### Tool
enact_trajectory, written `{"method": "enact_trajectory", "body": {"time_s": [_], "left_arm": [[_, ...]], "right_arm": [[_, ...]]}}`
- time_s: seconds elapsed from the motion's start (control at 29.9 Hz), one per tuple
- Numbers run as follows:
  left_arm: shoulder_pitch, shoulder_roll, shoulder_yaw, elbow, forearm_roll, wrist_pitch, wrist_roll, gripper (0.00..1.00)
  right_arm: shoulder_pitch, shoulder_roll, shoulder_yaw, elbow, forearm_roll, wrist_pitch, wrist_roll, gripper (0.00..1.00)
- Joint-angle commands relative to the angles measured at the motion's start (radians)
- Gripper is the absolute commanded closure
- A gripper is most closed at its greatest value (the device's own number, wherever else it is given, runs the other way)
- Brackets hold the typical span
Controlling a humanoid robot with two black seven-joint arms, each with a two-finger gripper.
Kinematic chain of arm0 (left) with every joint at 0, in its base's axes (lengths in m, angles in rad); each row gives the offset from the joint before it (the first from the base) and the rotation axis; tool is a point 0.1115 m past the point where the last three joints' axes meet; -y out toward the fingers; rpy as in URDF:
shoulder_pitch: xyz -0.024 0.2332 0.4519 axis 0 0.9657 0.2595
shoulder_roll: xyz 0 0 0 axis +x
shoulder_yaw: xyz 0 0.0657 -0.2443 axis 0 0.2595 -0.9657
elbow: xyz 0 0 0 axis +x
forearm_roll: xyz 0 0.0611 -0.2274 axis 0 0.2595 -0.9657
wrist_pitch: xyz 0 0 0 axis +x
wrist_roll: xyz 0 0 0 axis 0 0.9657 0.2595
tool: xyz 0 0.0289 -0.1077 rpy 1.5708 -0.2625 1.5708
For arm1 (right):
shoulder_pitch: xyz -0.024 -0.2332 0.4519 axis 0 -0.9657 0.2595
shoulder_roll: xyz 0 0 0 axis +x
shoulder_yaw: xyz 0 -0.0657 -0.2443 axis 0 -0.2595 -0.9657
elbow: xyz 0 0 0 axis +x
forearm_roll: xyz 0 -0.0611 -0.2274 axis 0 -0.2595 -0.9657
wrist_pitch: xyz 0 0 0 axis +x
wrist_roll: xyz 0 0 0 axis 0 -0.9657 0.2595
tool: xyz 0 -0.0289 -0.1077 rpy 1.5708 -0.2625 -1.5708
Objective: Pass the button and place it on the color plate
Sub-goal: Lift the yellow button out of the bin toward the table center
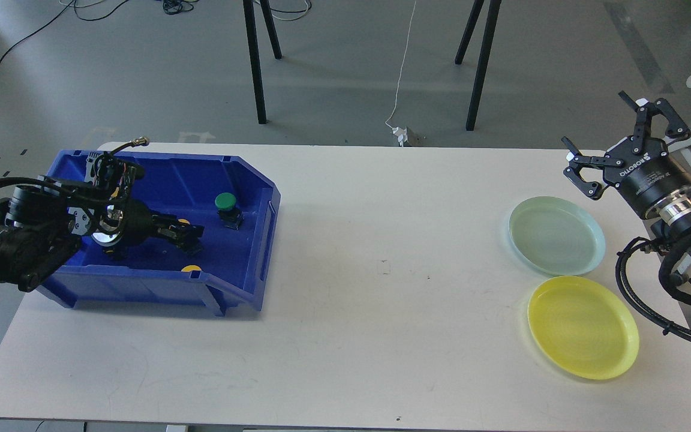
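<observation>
Near right corner of the tabletop (345, 360): yellow plate (583, 327), empty. Just beyond it along the right edge, nearly touching, pale green plate (556, 235), also empty. Judged: the two plates are the colour targets, set on the right so the right arm can reach them after a hand-over.

Far-left part of the tabletop: blue bin (243, 240), open front facing right, back wall toward the far-left corner. Buttons are stocked here, within the left arm's reach only, hence the need to pass.

Inside the bin, by its near side wall: a yellow button (191, 268), partly hidden by the wall. A second bit of yellow shows by the left gripper (192, 235), right at the fingertips; cannot tell whether it is a button or whether it is gripped. Left gripper is low inside the bin, dark and foreshortened; jaw opening cannot be told.

Farther from that wall in the bin, toward its open front: green button (227, 209), upright, cap up. It stands just beyond and to the right of the left fingertips, apart from them, not between the jaws.

Far right edge: right gripper (612, 129) is raised above the tabletop, jaws spread wide, holding nothing. Judged: waiting to receive.
</observation>
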Motion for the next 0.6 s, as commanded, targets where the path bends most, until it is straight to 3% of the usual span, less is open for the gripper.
{"method": "enact_trajectory", "body": {"time_s": [0.0,0.07,0.33,0.57], "left_arm": [[0.002,0.007,0.006,0.0,0.006,0.001,0.0,0.74],[0.002,0.009,0.021,0.0,0.003,0.003,0.0,0.88],[-0.011,0.042,0.014,-0.058,-0.001,-0.014,0.0,0.94],[-0.046,0.341,-0.055,-0.46,-0.112,-0.088,0.0,0.95]], "right_arm": [[-0.001,-0.001,0.0,0.0,0.0,0.0,0.0,0.01],[-0.001,0.0,0.001,0.001,0.0,0.0,0.0,0.01],[-0.001,-0.001,0.001,0.0,0.0,0.0,0.003,0.01],[-0.008,0.0,0.001,0.0,0.0,0.0,0.011,0.01]]}}
